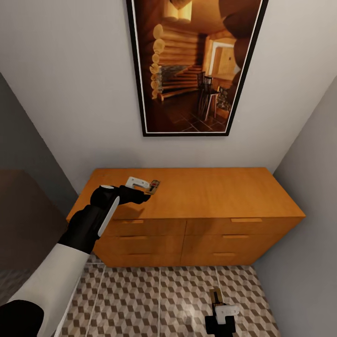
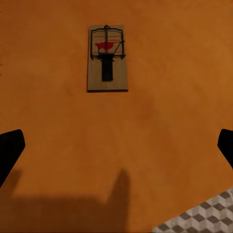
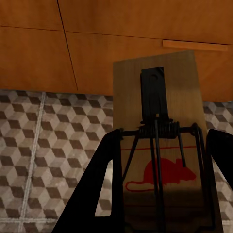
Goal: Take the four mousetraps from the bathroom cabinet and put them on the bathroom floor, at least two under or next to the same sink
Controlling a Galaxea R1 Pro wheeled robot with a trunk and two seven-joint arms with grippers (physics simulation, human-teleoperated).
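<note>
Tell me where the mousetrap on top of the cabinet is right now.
The mousetrap lies flat on the cabinet top, toward its left end, just ahead of the open left gripper hovering over it.

cabinet (image 1: 206, 196): was orange-brown wood, with matching bar handles.
floor (image 1: 154, 299): was tiled in a brown, beige and white cube pattern, with pale grout lines.
mousetrap on the cabinet (image 2: 107, 58): was a pale brown board with dark wire and a red mark.
mousetrap in the right gripper (image 3: 158, 145): was a brown board with black metal parts and a red mouse printed on it.
left arm (image 1: 89, 222): was black with a white forearm.
picture (image 1: 194, 65): had a black frame with a white inner line around warm brown and amber log walls.
wall (image 1: 70, 84): was pale grey.
</note>
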